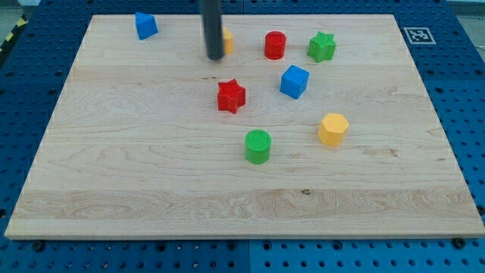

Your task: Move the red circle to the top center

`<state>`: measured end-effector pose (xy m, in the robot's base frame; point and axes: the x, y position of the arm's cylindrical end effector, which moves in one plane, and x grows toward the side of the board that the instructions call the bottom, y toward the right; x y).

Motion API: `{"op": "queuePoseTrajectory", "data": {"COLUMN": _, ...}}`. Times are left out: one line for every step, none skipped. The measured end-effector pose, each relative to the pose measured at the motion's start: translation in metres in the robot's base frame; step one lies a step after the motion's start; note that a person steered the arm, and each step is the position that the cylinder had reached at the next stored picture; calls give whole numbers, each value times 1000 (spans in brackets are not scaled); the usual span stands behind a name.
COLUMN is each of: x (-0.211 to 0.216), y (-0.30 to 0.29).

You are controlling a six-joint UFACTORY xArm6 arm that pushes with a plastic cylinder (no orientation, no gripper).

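Note:
The red circle (274,45) stands near the view's top, a little right of centre. My tip (215,56) is to its left, about a block's width and more away, not touching it. A yellow block (226,40) sits right behind my rod, mostly hidden, so its shape cannot be made out. A green star (322,47) is just right of the red circle.
A blue block (145,25) sits at the top left. A red star (231,96) and a blue cube (294,81) lie mid-board. A green circle (258,145) and a yellow hexagon (333,129) lie lower. The wooden board (114,167) has blue pegboard around it.

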<state>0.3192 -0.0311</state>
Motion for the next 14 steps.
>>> {"op": "queuePoseTrajectory", "data": {"x": 8, "y": 8}}
{"op": "queuePoseTrajectory", "data": {"x": 10, "y": 65}}
{"op": "queuePoseTrajectory", "data": {"x": 10, "y": 122}}
{"op": "queuePoseTrajectory", "data": {"x": 10, "y": 120}}
{"op": "queuePoseTrajectory", "data": {"x": 5, "y": 90}}
{"op": "queuePoseTrajectory", "data": {"x": -3, "y": 69}}
{"op": "queuePoseTrajectory", "data": {"x": -6, "y": 99}}
{"op": "queuePoseTrajectory", "data": {"x": -8, "y": 117}}
{"op": "queuePoseTrajectory", "data": {"x": -8, "y": 114}}
{"op": "queuePoseTrajectory", "data": {"x": -18, "y": 112}}
{"op": "queuePoseTrajectory", "data": {"x": -33, "y": 107}}
{"op": "queuePoseTrajectory", "data": {"x": -42, "y": 101}}
{"op": "queuePoseTrajectory", "data": {"x": -47, "y": 100}}
{"op": "queuePoseTrajectory", "data": {"x": -61, "y": 94}}
